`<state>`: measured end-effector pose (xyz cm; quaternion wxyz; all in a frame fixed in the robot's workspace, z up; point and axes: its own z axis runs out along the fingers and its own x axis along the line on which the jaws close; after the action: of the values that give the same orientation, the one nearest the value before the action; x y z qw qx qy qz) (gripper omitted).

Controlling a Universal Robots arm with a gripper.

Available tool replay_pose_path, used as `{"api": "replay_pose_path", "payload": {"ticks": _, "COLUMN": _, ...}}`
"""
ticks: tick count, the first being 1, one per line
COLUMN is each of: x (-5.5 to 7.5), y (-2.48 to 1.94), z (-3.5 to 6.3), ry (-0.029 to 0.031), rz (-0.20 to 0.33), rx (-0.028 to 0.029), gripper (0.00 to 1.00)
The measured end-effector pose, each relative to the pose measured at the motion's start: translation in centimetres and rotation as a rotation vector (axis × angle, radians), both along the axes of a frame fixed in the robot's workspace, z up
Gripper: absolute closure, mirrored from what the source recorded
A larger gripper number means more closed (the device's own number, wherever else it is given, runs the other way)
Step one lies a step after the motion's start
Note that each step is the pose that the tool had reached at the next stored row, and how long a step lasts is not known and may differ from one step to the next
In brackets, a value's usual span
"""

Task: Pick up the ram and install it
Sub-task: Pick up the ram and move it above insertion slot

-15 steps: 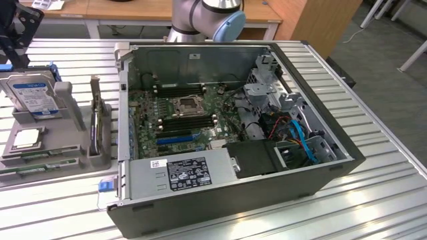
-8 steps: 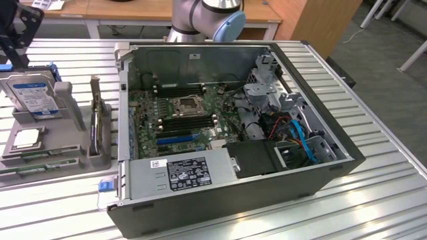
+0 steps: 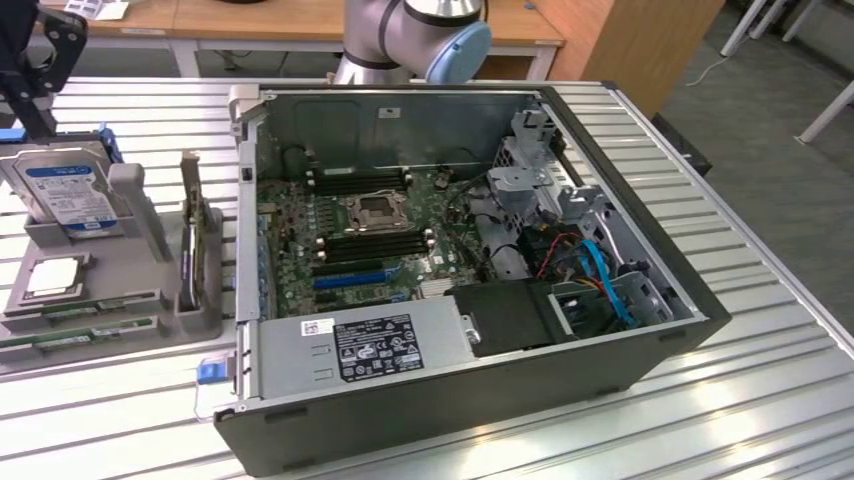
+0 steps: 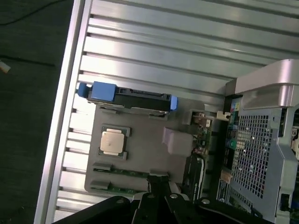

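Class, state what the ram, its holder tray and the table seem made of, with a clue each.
Ram: green circuit board, probably fibreglass laminate, matte. Holder tray: uniform matte grey, probably plastic. Table: ribbed, bright reflective sheen, likely aluminium.

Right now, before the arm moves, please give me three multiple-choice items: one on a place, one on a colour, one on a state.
1. Where does the ram lie? A on the floor; B in the grey holder; C on a chair.
2. What colour is the hard drive's carrier? A red; B blue; C yellow.
3. The computer case is: A open; B closed; C upside down.
Answers: B, the ram rests in the holder; B, its ends show blue; A, the motherboard shows inside.
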<state>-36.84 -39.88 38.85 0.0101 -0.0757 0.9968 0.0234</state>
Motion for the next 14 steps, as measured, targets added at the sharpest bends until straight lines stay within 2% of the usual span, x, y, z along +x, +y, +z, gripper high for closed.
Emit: {"api": "replay_pose_path", "payload": {"ticks": 14, "x": 0.0, "y": 0.0, "z": -0.05, "ry": 0.0017, "rz": 0.25, "rx": -0.0001, "gripper": 0.89}}
